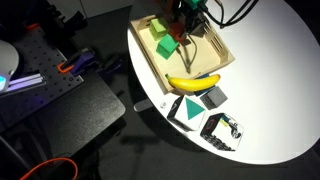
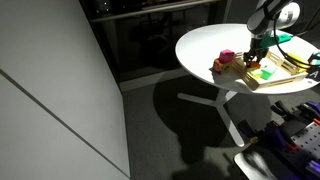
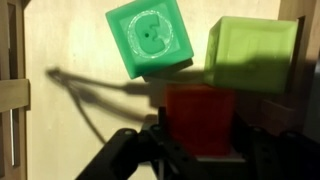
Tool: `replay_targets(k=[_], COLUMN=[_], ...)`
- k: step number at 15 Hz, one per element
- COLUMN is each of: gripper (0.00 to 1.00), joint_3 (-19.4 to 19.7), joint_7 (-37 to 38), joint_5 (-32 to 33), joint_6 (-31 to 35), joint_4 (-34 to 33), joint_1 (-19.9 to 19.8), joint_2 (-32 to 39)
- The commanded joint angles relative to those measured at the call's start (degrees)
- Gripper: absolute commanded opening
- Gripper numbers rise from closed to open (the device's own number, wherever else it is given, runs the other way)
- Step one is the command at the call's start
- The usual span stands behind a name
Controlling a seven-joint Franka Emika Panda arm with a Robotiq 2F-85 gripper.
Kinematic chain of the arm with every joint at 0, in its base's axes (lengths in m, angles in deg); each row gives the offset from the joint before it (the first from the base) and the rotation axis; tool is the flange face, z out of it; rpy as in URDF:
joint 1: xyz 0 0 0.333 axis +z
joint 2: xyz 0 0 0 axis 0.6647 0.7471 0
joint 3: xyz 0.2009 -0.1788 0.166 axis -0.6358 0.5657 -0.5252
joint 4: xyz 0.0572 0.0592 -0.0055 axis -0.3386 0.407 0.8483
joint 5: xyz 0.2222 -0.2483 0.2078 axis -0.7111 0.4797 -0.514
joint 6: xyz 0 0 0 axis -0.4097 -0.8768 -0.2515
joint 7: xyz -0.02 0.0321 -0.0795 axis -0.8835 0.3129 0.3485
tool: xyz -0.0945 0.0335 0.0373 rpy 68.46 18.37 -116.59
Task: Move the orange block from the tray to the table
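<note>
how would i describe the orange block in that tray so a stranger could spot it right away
On the round white table sits a shallow light-wood tray holding cubes. In the wrist view the orange block lies between the fingers, just below the bright green cube and the lime cube. It alone is orange-red.

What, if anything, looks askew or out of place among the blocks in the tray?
In the wrist view the darker green block sits turned at an angle in the tray, while the lime block and the orange block beside it lie square with each other. Nothing looks spilled or damaged.
</note>
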Motion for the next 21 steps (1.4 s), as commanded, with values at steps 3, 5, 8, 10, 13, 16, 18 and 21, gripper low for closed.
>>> replay_targets(k=[3,5,8,10,13,16,18,21], gripper=[0.29,0.28,0.28,0.28,0.28,0.28,0.28,0.28], joint_3=[0.5,0.6,0.2,-0.2,-1.1,-2.4,-3.4,-4.7], joint_7=[1.2,1.4,1.7,1.7,1.6,1.0,0.4,-0.1], joint_5=[0.5,0.7,0.8,0.7,0.2,-0.6,-1.3,-2.2], joint_6=[-7.0,-7.9,-8.4,-8.6,-9.3,-11.1,-12.9,-15.3], joint_4=[0.1,0.8,1.4,1.2,0.7,0.4,0.6,0.7], joint_1=[-0.5,-0.1,0.5,0.9,1.6,2.1,2.3,2.6], joint_2=[-5.2,-7.5,-10.3,-11.1,-11.7,-11.7,-11.7,-11.7])
